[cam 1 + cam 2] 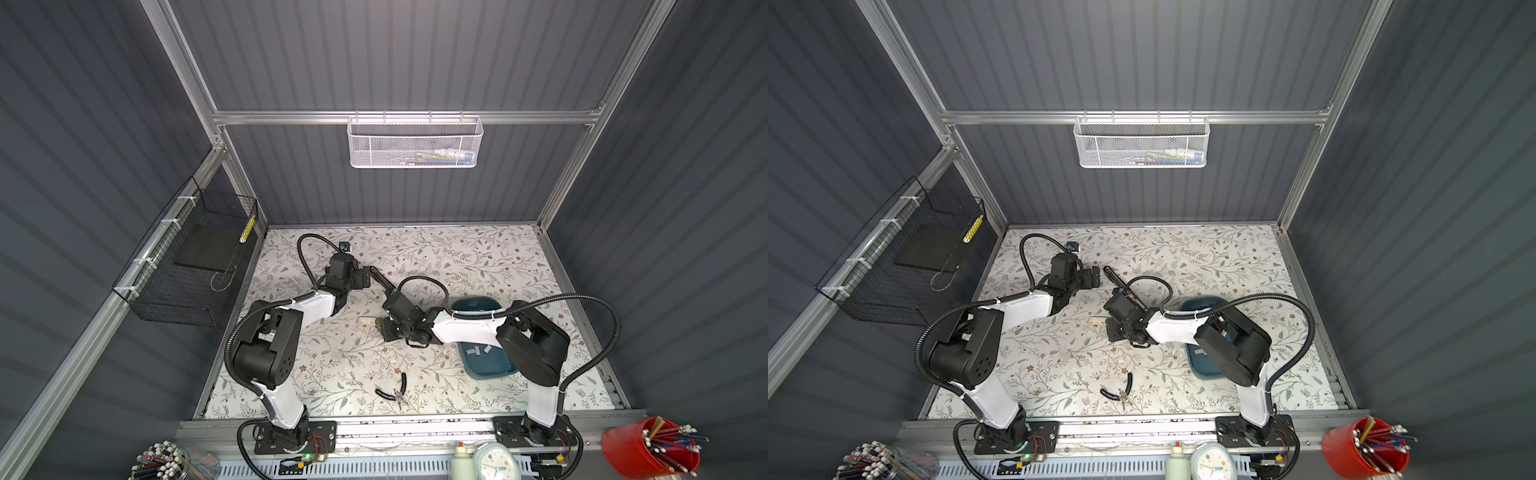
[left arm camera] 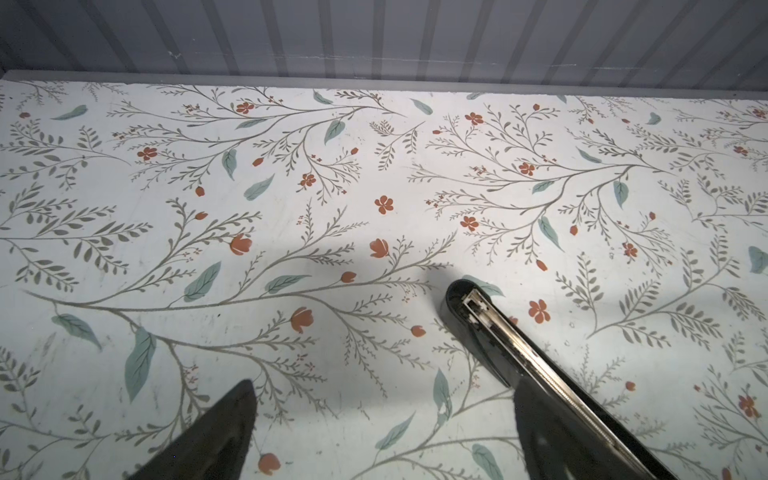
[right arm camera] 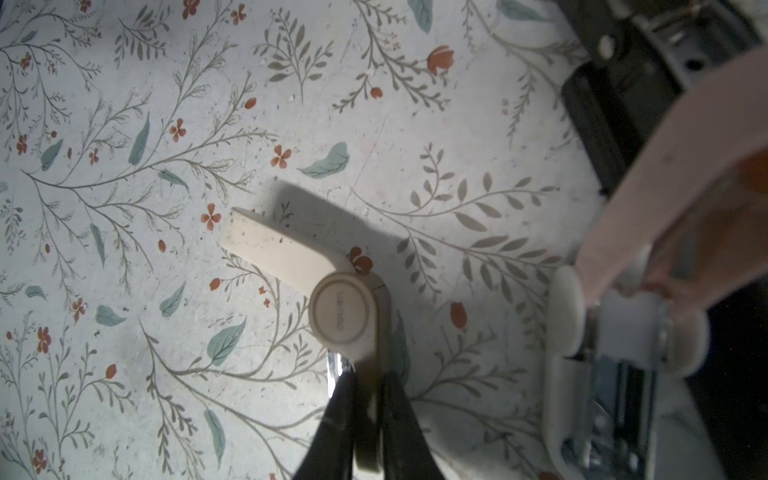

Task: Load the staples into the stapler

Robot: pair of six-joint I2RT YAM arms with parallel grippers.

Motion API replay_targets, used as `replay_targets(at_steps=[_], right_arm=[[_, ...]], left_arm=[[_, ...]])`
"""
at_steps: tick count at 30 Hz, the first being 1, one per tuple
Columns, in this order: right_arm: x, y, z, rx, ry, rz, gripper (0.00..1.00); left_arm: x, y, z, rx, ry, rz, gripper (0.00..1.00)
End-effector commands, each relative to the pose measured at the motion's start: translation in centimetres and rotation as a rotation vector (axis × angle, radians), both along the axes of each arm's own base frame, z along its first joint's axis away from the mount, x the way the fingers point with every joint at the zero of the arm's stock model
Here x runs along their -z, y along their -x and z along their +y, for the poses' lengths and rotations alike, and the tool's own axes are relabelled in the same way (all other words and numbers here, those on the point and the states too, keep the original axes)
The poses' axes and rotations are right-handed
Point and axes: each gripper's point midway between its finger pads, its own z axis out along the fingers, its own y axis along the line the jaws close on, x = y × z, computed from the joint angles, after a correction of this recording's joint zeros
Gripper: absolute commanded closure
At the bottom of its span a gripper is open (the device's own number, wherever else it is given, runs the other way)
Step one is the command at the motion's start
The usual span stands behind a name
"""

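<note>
The black stapler lies open on the floral table, its metal channel facing up. My left gripper stands open at its far end. In the left wrist view the stapler runs just outside one finger, with nothing between the fingers. My right gripper is shut on a beige L-shaped tool with a round hub, which shows in both top views. The stapler's hinge end lies close beside it. Several grey staples lie in the teal tray, partly hidden by the right arm.
Black-handled pliers lie near the table's front. A white and pink object with a metal channel sits beside the right gripper. A black wire basket hangs on the left wall and a white mesh basket on the back rail.
</note>
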Motion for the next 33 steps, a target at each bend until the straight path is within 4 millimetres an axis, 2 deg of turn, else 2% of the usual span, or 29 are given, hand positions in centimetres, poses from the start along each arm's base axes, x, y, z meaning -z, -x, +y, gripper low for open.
replay_targets(at_steps=[1,5,8,12,14,15,18,20,22,24,26,28,30,32,33], right_arm=[[1.1,0.5,-1.1,0.019,0.013,0.034,0.86],[1.8,0.4,-1.8,0.038,0.011,0.047,0.87],[2.4,0.3,-2.4,0.048,0.015,0.056,0.86],[3.3,0.3,-3.4,0.062,0.033,0.059,0.86],[3.8,0.3,-3.8,0.067,0.04,0.064,0.86],[4.0,0.3,-4.0,0.071,0.046,0.067,0.86],[4.8,0.1,-4.7,0.081,0.056,0.079,0.86],[4.9,0.0,-5.0,0.084,0.055,0.08,0.86],[4.9,-0.1,-5.4,0.089,0.062,0.073,0.86],[4.6,-0.3,-5.5,0.089,0.067,0.062,0.86],[4.4,-0.3,-5.4,0.083,0.058,0.059,0.86],[4.1,-0.3,-5.3,0.079,0.052,0.053,0.86],[3.8,-0.4,-5.1,0.072,0.041,0.047,0.86],[3.6,-0.4,-5.0,0.064,0.035,0.047,0.86],[3.5,-0.4,-4.8,0.058,0.03,0.044,0.86]], left_arm=[[-0.2,0.2,-0.3,0.018,0.04,-0.008,0.02],[0.3,-0.5,-1.7,0.067,0.103,-0.053,0.01],[1.7,-2.0,-2.9,0.073,0.161,-0.048,0.01],[4.4,-4.4,-3.0,-0.006,0.126,-0.008,0.01],[5.2,-4.8,-2.4,-0.08,0.087,-0.038,0.01],[5.3,-4.7,-2.7,-0.074,0.093,-0.063,0.01],[4.7,-5.4,-6.1,0.071,0.113,-0.119,0.01],[6.1,-6.9,-8.4,0.163,0.09,-0.002,0.01],[7.9,-9.3,-9.5,0.148,0.057,0.134,0.01],[9.6,-10.1,-10.4,0.173,0.033,0.215,0.01],[9.5,-9.9,-10.2,0.165,0.03,0.183,0.01],[8.1,-9.3,-9.1,0.108,0.043,0.093,0.01],[7.6,-8.6,-6.0,-0.05,0.016,0.045,0.01],[7.6,-8.7,-4.4,-0.152,-0.001,0.051,0.01],[7.4,-9.3,-4.4,-0.167,-0.016,0.063,0.01]])
